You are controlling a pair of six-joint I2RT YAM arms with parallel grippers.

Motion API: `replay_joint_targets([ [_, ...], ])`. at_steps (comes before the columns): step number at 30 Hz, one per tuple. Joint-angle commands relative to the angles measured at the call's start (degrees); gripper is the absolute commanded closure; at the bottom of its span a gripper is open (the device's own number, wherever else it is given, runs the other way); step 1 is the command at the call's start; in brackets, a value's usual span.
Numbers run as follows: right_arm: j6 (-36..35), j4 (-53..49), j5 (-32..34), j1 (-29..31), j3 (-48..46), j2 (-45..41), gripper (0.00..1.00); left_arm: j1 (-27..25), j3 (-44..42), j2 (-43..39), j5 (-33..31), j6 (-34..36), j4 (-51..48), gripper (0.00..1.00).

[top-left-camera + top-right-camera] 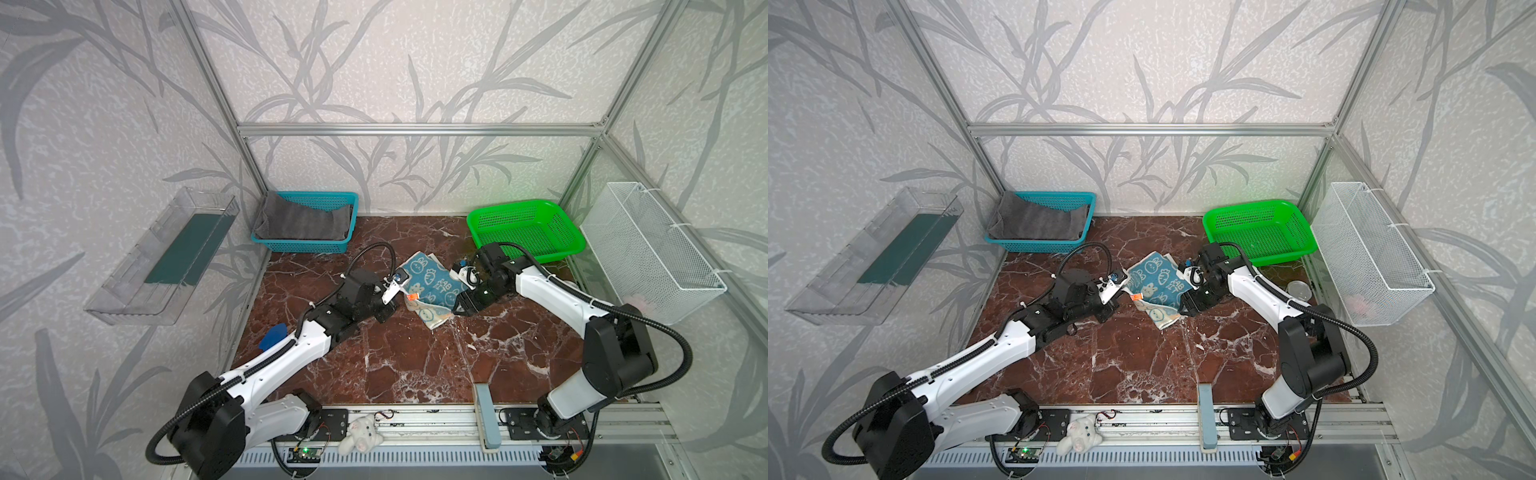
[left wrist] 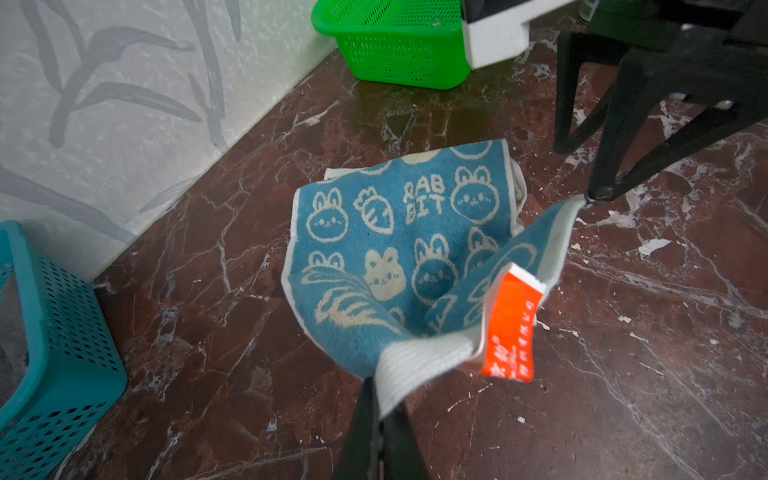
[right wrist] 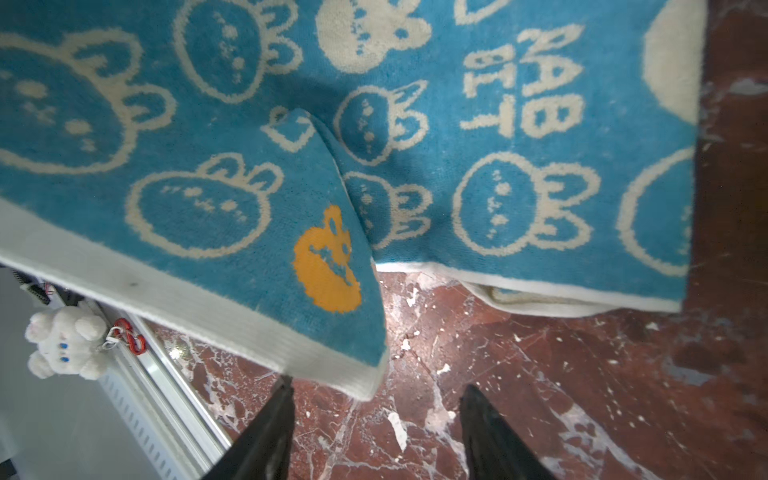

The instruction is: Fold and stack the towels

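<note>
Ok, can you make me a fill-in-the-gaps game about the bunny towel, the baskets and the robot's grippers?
1. The teal towel has the word ___ woven into it.
2. The grey towel lies in the teal basket; the other basket is coloured ___.
3. The left gripper pinches the teal towel's white edge, while the right gripper has its jaws standing ___.

Missing words: RABBIT; green; open.

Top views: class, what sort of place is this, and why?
Probably a robot test cell: an aluminium frame encloses it, the left arm and right arm stand on a front rail, and a bunny towel, teal basket and green basket serve as props.
</note>
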Motion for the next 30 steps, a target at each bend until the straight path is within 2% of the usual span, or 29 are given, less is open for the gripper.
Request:
replay_joint_targets([
  [1,-3.4,-0.6,5.2,1.9,1.1,-2.9,0.28,0.3,-0.8,1.0,2.3,0.4,-1.3,1.00],
  [8,-11.9,4.3,12.5,8.8,-6.4,-8.3,0.27,0.4,-1.7,2.2,2.1,0.5,0.3,1.00],
  [15,-19.5,18.0,19.4,8.9,-15.5,-12.5,0.29,0.6,-2.0,1.6,2.0,0.8,0.1,1.00],
  [20,-25.5,23.9,17.7,8.6,-17.0,-10.4,0.31,0.6,-2.2,1.8,2.4,0.8,0.3,1.00],
  [22,-25.9,24.3,17.3,8.6,-16.4,-8.8,0.37,0.7,-2.3,1.7,2.3,0.7,0.4,1.00],
  [27,-25.7,27.5,15.1,8.6,-16.1,-6.8,0.60,0.8,-2.4,1.2,1.8,0.5,0.0,1.00],
  [28,-25.7,27.3,14.7,8.6,-15.8,-6.7,0.68,0.7,-2.4,1.0,1.5,0.6,-0.1,1.00],
  [30,-26.2,26.2,14.3,8.6,-15.0,-6.4,0.90,0.8,-2.4,0.6,1.1,0.7,-0.1,1.00],
])
